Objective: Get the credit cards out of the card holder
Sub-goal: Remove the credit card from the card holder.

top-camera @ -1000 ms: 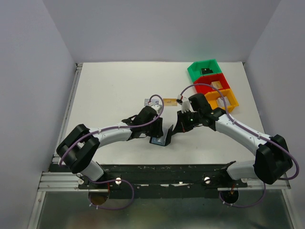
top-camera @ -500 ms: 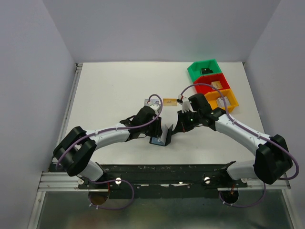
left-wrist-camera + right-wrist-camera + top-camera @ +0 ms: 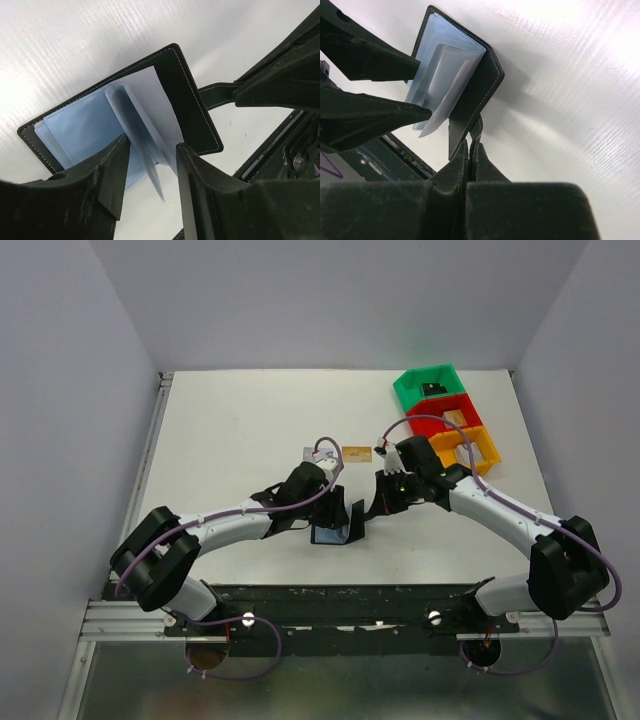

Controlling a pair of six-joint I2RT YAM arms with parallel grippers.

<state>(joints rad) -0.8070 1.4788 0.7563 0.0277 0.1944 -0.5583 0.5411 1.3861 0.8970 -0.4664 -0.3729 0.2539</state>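
Note:
The black card holder (image 3: 333, 532) lies open at the table's middle, its blue-grey pockets (image 3: 85, 125) fanned out. My left gripper (image 3: 332, 502) is open, and its fingers (image 3: 112, 165) straddle the standing pocket leaves. My right gripper (image 3: 373, 507) is shut on the holder's strap tab (image 3: 476, 129) and holds the black cover (image 3: 480, 90) up. A gold-orange card (image 3: 356, 452) and a silver-grey card (image 3: 310, 453) lie on the table just beyond the grippers. The other credit cards are hidden.
Green (image 3: 430, 387), red (image 3: 455, 418) and orange (image 3: 472, 446) bins stand in a row at the back right, with small items inside. Grey walls close in the table's back and sides.
The holder has opened wider, and its blue-grey inside now faces up. My left gripper has shifted slightly over it. My right gripper still holds the strap.

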